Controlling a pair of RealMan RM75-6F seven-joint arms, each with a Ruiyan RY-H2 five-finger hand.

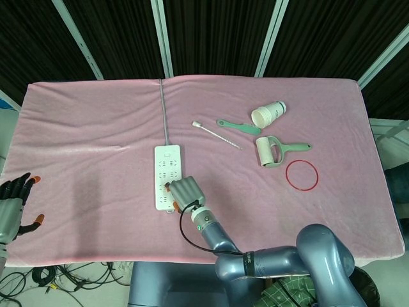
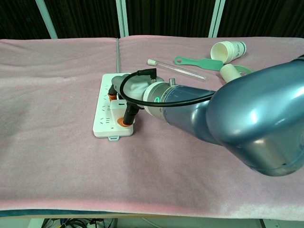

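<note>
A white power strip (image 1: 163, 169) lies mid-table on the pink cloth, and its grey cable (image 1: 163, 109) runs to the far edge. My right hand (image 1: 183, 190) sits over the strip's near right end with fingers curled in. In the chest view the right hand (image 2: 130, 90) presses orange fingertips (image 2: 124, 121) onto the power strip (image 2: 105, 107); a white plug-in adapter shows between the fingers. My left hand (image 1: 13, 204) hangs open over the table's near left corner, holding nothing.
To the right lie a thin bottle brush (image 1: 217, 135), a green-handled brush (image 1: 238, 126), a stack of paper cups (image 1: 268, 114) on its side, a lint roller (image 1: 268, 152) and a red ring (image 1: 301, 174). My right forearm (image 2: 228, 118) fills the chest view's right half.
</note>
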